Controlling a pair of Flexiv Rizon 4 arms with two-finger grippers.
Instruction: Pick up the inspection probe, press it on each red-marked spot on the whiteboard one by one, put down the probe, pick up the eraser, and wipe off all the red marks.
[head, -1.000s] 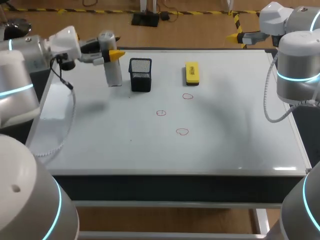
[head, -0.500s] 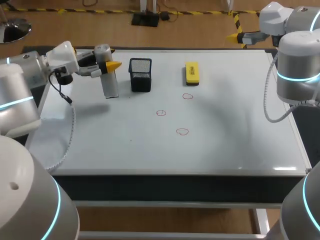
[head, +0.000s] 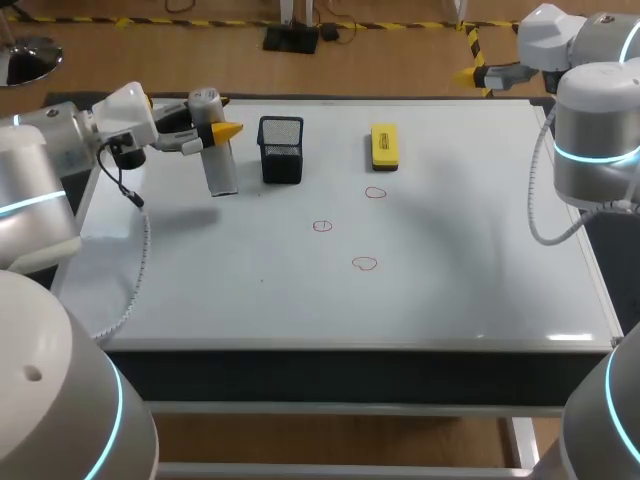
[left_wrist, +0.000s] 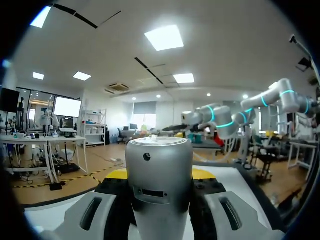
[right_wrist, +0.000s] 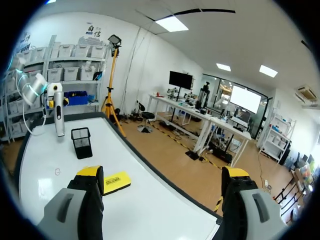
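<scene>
Left gripper (head: 214, 122) clamps the upright probe (head: 222, 170) near the whiteboard's (head: 450, 250) far-left corner.
A mesh cup (head: 281, 150) stands between it and the far-edge eraser (head: 384, 146); the right gripper (right_wrist: 162, 175), fingers apart, hangs off the far-right corner.

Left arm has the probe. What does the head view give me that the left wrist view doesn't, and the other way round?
Only the head view shows the three red marks, the yellow eraser and the black mesh holder, with the probe's lower end just beside that holder.

Only the left wrist view shows the probe's upper body close up, with a small round hole and a slot on it.

Both show the inspection probe clamped in the left gripper, part of the whiteboard, and the right arm off to the side.
</scene>
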